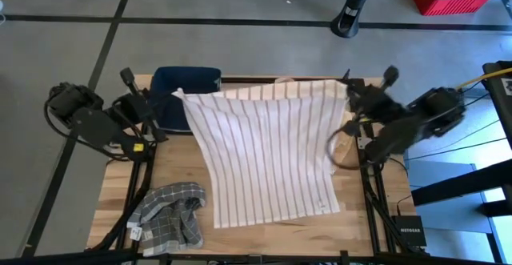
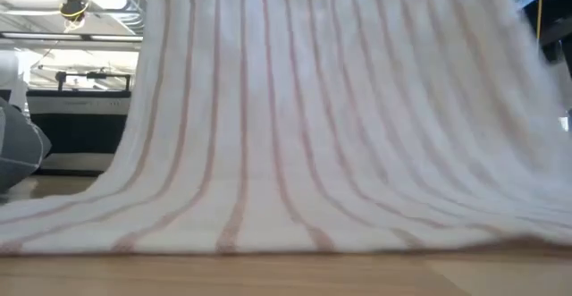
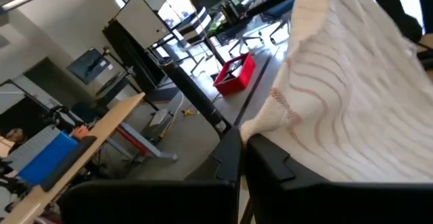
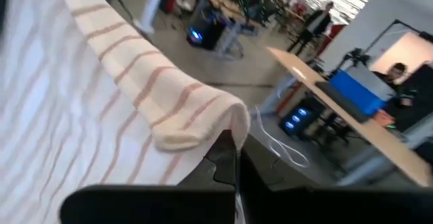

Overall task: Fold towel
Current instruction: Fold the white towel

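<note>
Above the wooden table (image 1: 168,181) we record the striped towel (image 1: 268,149) held up by its two far corners, one in each gripper. The left gripper (image 1: 178,97) is clamped on the towel's corner on the left arm's side; in the left wrist view its dark fingers (image 3: 260,158) are pressed together with the hemmed corner of the cloth bunched between them. The right gripper (image 1: 348,87) is clamped on the opposite far corner; in the right wrist view its fingers (image 4: 226,158) meet with no gap and a rolled fold of towel sits pinched just above them. From these two corners the towel's top edge runs nearly straight between the grippers, and the cloth slopes down toward the near side of the table. In the low view the towel (image 2: 295,126) fills almost the whole frame as a hanging sheet, its lower hem resting on the table surface. We also note a grey checked cloth (image 1: 170,210) lying crumpled on the table, to the left of the towel's lower hem and apart from it, and a dark blue object (image 1: 178,81) at the table's far edge, partly behind the towel's left corner.
</note>
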### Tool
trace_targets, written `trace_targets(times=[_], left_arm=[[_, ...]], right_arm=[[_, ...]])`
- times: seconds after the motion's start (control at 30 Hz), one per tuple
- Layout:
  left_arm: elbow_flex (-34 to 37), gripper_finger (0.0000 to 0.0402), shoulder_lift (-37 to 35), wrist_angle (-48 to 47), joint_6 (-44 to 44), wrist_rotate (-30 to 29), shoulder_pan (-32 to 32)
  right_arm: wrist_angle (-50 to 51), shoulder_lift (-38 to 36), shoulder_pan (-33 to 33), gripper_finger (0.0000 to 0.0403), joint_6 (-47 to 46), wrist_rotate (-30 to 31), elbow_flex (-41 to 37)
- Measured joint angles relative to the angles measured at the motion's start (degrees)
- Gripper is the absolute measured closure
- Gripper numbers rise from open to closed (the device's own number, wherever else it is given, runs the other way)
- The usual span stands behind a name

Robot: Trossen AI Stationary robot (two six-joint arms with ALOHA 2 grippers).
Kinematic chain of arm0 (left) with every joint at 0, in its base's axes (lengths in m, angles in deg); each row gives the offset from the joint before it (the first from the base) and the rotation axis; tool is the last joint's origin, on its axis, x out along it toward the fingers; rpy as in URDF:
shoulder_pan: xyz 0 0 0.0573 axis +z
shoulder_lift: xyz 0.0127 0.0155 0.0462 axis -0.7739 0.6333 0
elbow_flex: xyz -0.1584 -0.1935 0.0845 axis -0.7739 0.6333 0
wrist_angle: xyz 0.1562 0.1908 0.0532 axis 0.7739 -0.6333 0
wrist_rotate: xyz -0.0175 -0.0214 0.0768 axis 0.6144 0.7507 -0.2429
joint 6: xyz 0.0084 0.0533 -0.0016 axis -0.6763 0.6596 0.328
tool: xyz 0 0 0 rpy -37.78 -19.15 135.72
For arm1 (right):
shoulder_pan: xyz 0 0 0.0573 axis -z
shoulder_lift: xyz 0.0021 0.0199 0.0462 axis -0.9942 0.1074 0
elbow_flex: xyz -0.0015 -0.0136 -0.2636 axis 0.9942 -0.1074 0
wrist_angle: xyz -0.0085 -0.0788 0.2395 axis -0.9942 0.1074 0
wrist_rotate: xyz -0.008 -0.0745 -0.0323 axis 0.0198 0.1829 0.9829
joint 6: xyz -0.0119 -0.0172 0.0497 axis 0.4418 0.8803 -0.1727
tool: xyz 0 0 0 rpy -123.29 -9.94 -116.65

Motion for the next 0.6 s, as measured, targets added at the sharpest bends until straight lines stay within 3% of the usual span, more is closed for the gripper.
trace_targets(times=[0.37,0.6], left_arm=[[8.52,0.0396,0.0,-1.99,-7.02,0.2,0.0],[16.45,0.0396,0.0,-2.78,-14.51,0.52,-0.02]], right_arm=[[-0.72,-4.35,8.58,0.04,-2.74,-3.93,-20.38],[-8.87,-8.33,10.22,0.04,-2.87,-5.49,-33.89]])
